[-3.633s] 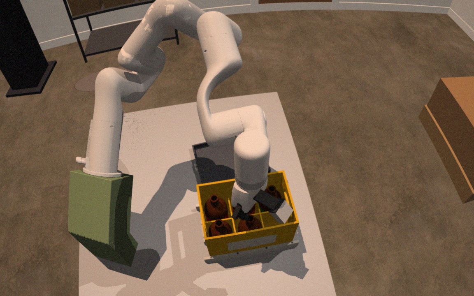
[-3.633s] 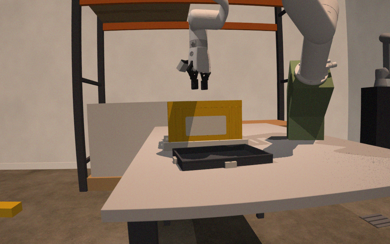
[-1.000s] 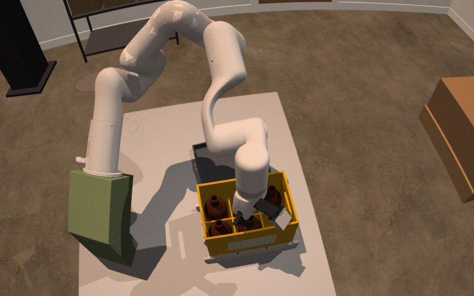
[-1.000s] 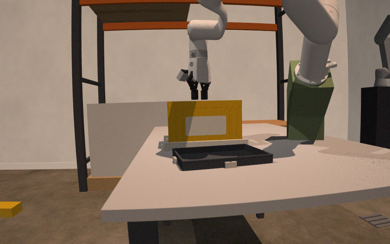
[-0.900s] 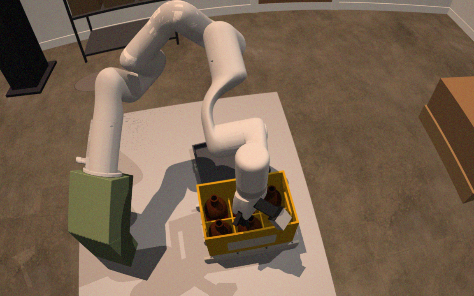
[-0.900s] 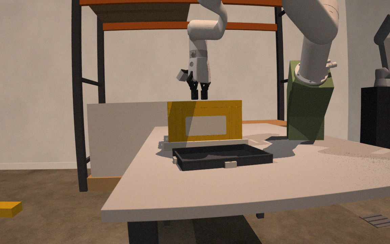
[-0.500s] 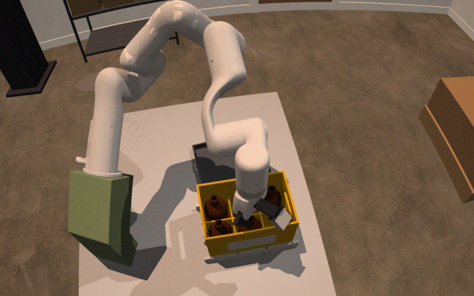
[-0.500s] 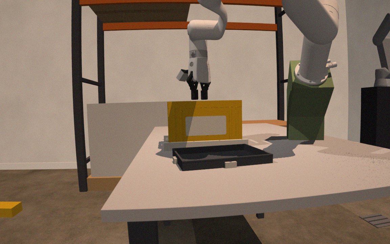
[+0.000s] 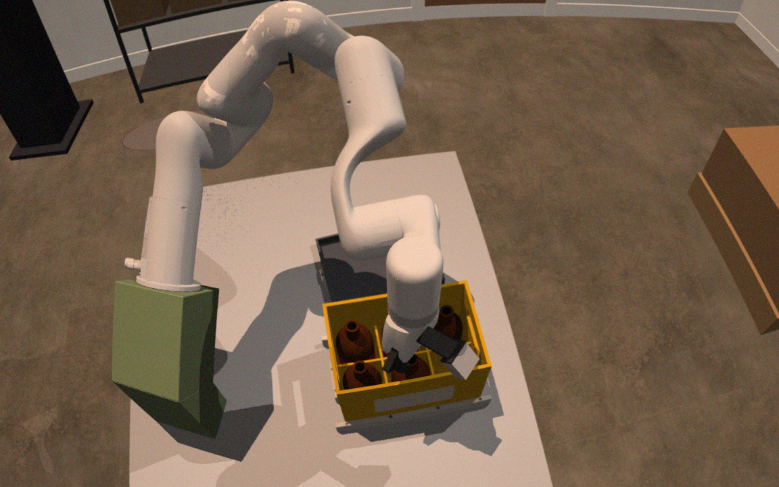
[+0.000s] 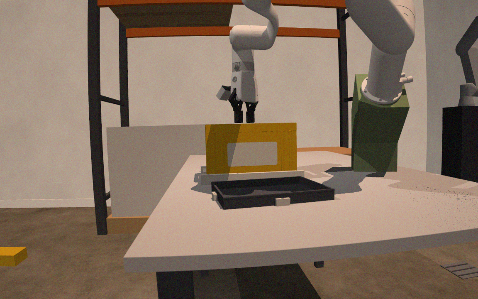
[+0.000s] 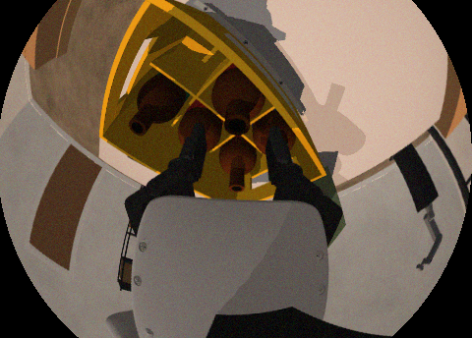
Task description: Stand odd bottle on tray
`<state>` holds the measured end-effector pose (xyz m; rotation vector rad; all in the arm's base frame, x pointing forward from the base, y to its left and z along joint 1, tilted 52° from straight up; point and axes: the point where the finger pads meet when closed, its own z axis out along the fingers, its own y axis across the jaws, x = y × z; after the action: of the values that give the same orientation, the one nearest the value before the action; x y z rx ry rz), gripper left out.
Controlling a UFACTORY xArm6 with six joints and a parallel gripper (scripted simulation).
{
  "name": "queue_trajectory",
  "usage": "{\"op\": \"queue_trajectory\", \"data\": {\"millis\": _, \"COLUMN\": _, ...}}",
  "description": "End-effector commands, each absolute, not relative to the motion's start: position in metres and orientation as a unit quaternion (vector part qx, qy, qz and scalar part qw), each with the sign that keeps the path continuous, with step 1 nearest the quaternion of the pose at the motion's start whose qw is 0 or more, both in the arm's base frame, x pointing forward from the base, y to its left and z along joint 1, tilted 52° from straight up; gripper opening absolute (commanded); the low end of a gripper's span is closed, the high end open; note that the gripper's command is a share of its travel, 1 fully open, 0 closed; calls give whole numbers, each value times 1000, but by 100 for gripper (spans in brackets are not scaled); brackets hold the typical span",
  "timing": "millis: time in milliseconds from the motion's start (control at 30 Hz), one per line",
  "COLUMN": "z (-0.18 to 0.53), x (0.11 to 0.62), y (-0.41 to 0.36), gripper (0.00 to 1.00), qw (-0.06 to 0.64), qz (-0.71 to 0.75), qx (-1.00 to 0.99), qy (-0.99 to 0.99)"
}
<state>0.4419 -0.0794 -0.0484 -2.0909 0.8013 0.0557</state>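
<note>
A yellow crate [image 9: 416, 353] stands on the table with several brown bottles upright in its cells, such as one at the back left [image 9: 353, 341] and one at the front left [image 9: 360, 374]. My gripper [image 9: 401, 361] is open and empty just above the crate's top edge, over the front middle bottle [image 11: 236, 167]. In the wrist view the two fingers stand on either side of that bottle's neck, above it. The side view shows the fingertips [image 10: 245, 118] level with the crate's rim [image 10: 250, 124]. The dark tray [image 10: 272, 190] lies empty beside the crate.
The arm's green base [image 9: 162, 348] stands on the table's left side. A metal rack [image 10: 107, 111] stands behind the table. A cardboard box [image 9: 764, 218] lies on the floor to the right.
</note>
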Motion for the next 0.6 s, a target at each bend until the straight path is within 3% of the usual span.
{"op": "queue_trajectory", "data": {"millis": 0, "z": -49, "x": 443, "y": -80, "gripper": 65, "qw": 435, "qz": 21, "qx": -840, "qy": 322}}
{"op": "queue_trajectory", "data": {"millis": 567, "z": -59, "x": 447, "y": -67, "gripper": 65, "qw": 435, "qz": 21, "qx": -840, "qy": 322}}
